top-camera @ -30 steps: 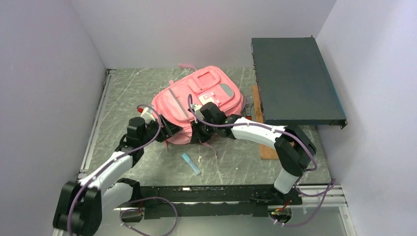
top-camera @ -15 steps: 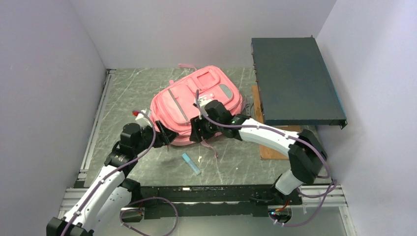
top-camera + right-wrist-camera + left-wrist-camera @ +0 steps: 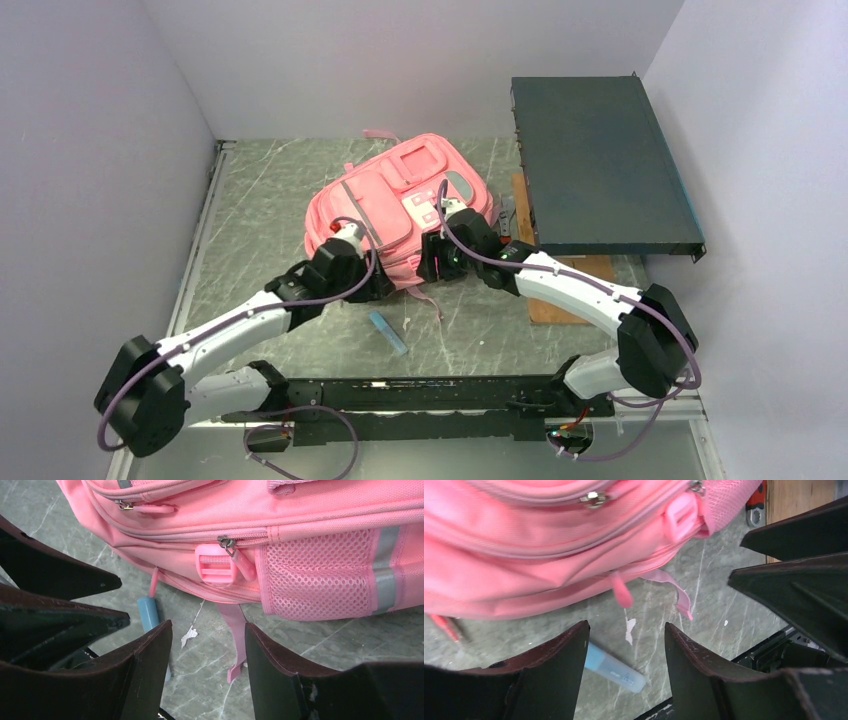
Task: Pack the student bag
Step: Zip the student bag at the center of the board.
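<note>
Grey marbled table (image 3: 250, 210) fills my overhead view, with the pink student bag (image 3: 400, 195) lying flat near its middle, front pockets up. I see my left fingers (image 3: 556, 672) spread apart and empty just off the bag's near edge, above a blue tube (image 3: 616, 669). My right fingers (image 3: 147, 672) are likewise spread, gripping nothing, beside the mesh side pocket (image 3: 320, 575).

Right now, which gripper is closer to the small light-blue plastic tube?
Left. The left gripper is right beside the tube; the right gripper sits farther right, at the pink fabric backpack's edge.
</note>
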Robot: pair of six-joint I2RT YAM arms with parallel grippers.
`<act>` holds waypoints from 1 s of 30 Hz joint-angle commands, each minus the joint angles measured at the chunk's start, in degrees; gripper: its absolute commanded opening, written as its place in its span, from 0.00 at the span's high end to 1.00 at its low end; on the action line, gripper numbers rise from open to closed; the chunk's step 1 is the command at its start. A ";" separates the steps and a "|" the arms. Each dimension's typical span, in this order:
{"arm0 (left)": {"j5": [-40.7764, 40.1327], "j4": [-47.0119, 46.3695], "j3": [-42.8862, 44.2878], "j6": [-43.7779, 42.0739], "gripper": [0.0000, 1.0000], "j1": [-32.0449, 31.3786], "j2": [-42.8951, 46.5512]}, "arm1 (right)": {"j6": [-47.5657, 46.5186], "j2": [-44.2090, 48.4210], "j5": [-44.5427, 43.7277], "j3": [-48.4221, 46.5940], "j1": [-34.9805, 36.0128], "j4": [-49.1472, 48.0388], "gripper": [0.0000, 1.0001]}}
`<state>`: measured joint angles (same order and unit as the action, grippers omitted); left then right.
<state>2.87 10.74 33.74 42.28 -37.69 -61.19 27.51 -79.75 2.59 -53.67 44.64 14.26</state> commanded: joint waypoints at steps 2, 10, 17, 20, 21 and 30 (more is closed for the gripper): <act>-12.79 3.71 7.47 3.07 0.39 -7.13 -5.92 | 1.05 1.49 -1.92 0.15 -0.22 -0.38 0.42; -21.92 11.24 16.38 2.62 0.48 -10.97 -16.43 | 1.21 3.01 -1.36 2.08 -0.91 -1.90 0.42; -24.00 12.64 18.50 1.50 0.58 -11.42 -20.70 | 1.23 3.21 -0.58 3.65 -1.30 -3.03 0.41; -24.29 13.55 19.76 0.71 0.67 -11.41 -21.95 | 1.23 2.89 0.12 3.40 -1.31 -3.15 0.41; -24.59 13.33 19.74 0.25 0.70 -11.45 -22.18 | 1.21 2.89 0.48 3.93 -1.31 -3.92 0.41; -28.32 14.48 17.59 -2.54 1.00 -11.48 -18.06 | 5.54 -2.62 3.81 1.94 -1.49 -10.58 0.41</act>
<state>-21.37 24.95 52.58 42.00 -49.08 -83.44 29.69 -79.59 3.62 -49.78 43.35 10.24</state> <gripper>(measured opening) 0.012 0.586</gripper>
